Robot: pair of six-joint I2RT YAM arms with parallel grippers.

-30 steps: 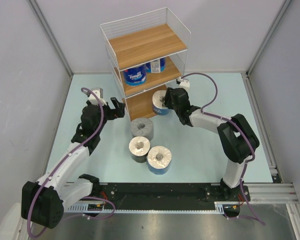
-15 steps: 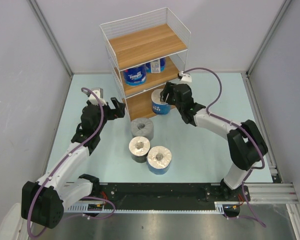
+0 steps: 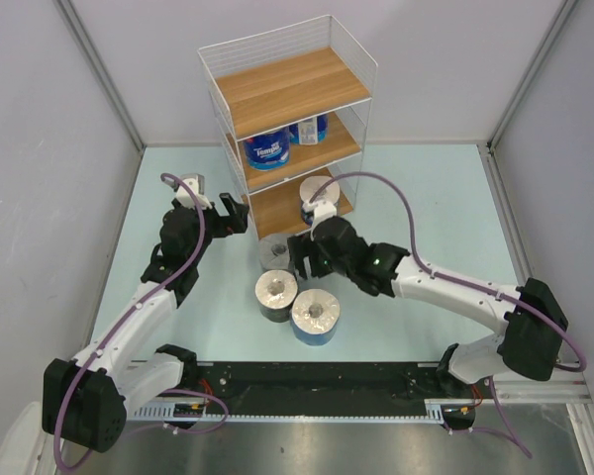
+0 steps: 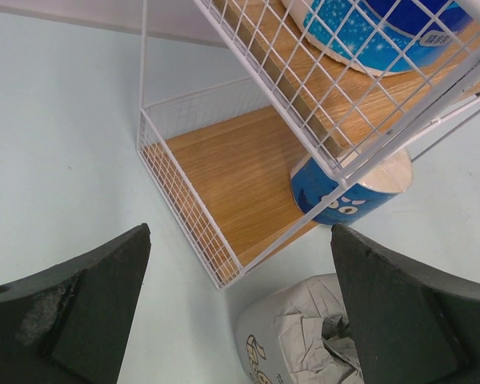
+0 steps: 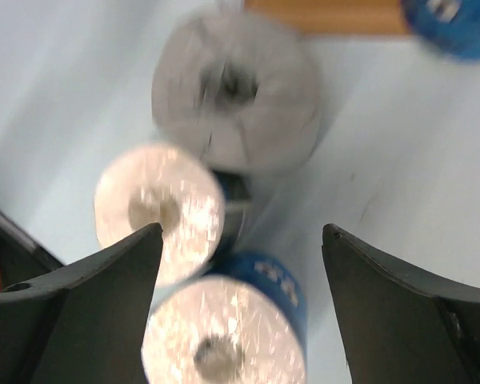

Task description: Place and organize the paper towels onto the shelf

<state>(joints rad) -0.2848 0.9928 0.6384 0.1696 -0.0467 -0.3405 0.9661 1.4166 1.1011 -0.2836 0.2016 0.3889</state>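
your shelf (image 3: pixel 287 91) stands at 12 o'clock on the table (image 3: pixel 426 218), open front facing you. six rolls in all. two blue rolls (image 3: pixel 268 148) sit on the middle board. a third blue (image 3: pixel 321 194) is at the bottom board's 3 o'clock end, bare wood at its 9. the grey roll (image 3: pixel 272 247), black roll (image 3: pixel 275 294) and fourth blue (image 3: pixel 315 317) cluster mid-table. your right gripper (image 3: pixel 297 262) hangs wide above the grey roll, holding nothing. your left gripper (image 3: pixel 235 214), also wide, is off the shelf's 7 o'clock corner.

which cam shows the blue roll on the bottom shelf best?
Left wrist: the blue roll is close and sharp, its printed side seen through the shelf wire. Top external shows its white end and a bit of its blue side, small. Right wrist catches only a blurred blue corner.
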